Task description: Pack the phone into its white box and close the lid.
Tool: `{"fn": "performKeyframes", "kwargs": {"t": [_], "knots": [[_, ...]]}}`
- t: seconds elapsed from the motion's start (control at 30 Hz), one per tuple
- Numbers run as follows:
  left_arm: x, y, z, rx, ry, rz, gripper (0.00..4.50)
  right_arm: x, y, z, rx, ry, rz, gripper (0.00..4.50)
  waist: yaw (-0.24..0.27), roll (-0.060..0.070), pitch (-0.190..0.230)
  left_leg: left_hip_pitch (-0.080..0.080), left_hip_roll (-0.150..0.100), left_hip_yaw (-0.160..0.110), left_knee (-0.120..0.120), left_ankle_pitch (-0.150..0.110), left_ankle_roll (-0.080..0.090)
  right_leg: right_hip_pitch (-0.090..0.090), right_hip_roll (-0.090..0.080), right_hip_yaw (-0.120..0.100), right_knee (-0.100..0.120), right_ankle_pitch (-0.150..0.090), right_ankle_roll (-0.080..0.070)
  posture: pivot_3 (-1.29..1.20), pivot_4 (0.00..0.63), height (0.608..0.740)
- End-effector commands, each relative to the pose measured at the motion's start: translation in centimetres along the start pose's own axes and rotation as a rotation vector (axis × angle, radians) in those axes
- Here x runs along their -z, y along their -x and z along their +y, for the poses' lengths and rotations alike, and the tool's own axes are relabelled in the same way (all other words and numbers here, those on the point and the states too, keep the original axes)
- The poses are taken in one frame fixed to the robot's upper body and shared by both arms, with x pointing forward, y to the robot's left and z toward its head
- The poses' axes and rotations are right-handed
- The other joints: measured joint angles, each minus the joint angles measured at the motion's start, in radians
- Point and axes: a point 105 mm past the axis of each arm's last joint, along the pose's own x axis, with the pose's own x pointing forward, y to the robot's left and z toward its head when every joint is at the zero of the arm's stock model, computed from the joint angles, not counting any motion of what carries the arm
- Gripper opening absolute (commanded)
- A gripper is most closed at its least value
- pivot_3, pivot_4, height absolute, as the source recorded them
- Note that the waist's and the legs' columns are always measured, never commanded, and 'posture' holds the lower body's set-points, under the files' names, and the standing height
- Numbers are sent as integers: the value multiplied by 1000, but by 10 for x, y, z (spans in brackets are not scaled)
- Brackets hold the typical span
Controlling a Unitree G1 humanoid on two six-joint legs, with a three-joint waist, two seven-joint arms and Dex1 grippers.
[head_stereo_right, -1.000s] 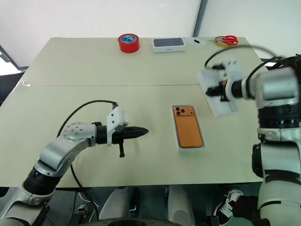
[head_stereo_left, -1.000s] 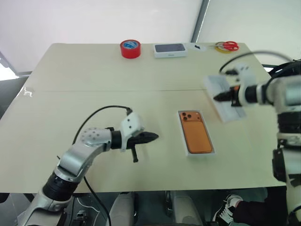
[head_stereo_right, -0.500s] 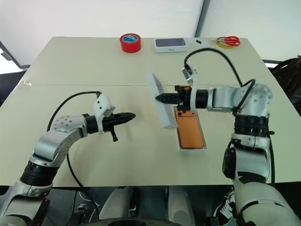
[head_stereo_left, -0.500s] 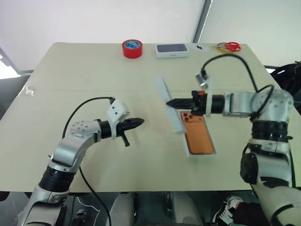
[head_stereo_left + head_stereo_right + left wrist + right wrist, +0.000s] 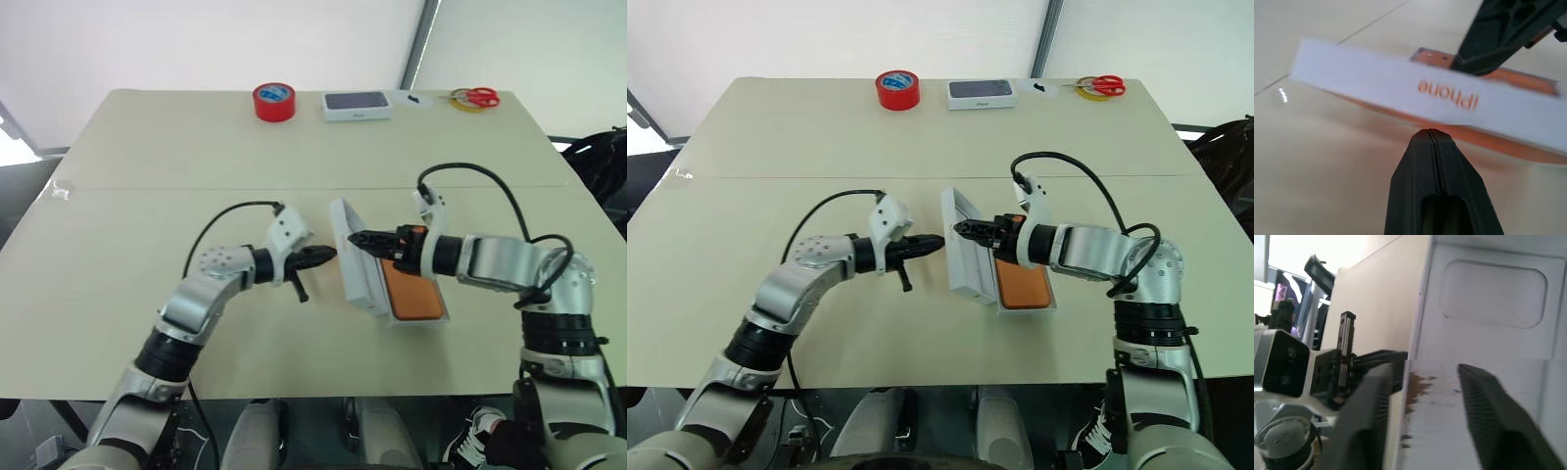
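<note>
You had 1 lid (image 5: 970, 245) tilted over 1 phone (image 5: 1024, 287); R gripper (image 5: 1422, 396) fingers spread apart, L gripper (image 5: 1428, 133) closed, empty.

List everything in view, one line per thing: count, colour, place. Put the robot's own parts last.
table: one, beige, under everything.
phone: one, orange, lying in the white box near the table's middle.
white box: one, white, flat on the table around the phone.
lid: one, white, tilted up on edge over the box's left side, between the two grippers.
tape roll: one, red, far edge of the table.
closed box: one, white with dark top, right of the tape roll.
scissors: one pair, red handles, far right corner.
left gripper: one, black, shut, tip close to the lid's outer face.
right gripper: one, black, open, at the lid's inner side.
</note>
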Motion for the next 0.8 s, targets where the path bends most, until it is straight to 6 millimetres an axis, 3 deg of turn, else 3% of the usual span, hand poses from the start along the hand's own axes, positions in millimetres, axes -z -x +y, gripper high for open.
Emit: {"fn": "performKeyframes", "kwargs": {"t": [0.03, 0.27, 0.5, 0.57, 0.7, 0.8], "knots": [[-10, -14, -3, 20, -56, -13, 0, -27, 22, 16, 10, 121, -59, 3407, 0, 0, 0, 0, 0, 0, 0, 0, 0, 0, 0, 0, 0, 0, 0, 0, 150, 732], [-15, -44, -16, 68, -58, -9, 0, -61, 58, -12, 268, 296, -123, 3407, 2, -1, 0, 0, 1, 0, 0, 0, 0, 0, 2, 0, -1, -1, -2, 0, 150, 732], [-11, -64, -29, 101, -59, 9, 0, -66, 69, -41, 466, 519, -95, 18, 2, 0, 0, 0, 0, 0, 0, 0, 0, 0, 1, 1, -2, -1, 0, 0, 150, 732], [-11, -64, -30, 103, -53, 4, 0, -65, 69, -44, 486, 578, -79, 18, 0, 0, 0, 0, 1, 0, 0, 0, 0, 0, 1, 0, -2, -1, 0, 0, 150, 732], [-23, -52, -18, 52, 1, -56, 0, -54, 73, -63, 634, 897, 59, 18, 1, 0, 0, 0, 1, 0, 0, 0, 0, -1, 2, 0, -1, -2, -2, 0, 150, 732], [-25, -43, -5, -4, 27, -57, 0, -46, 71, -69, 628, 965, 109, 18, -1, 0, 0, -1, 1, 0, 0, 0, 0, -1, 1, 1, -2, -4, 0, 0, 150, 732]]}}
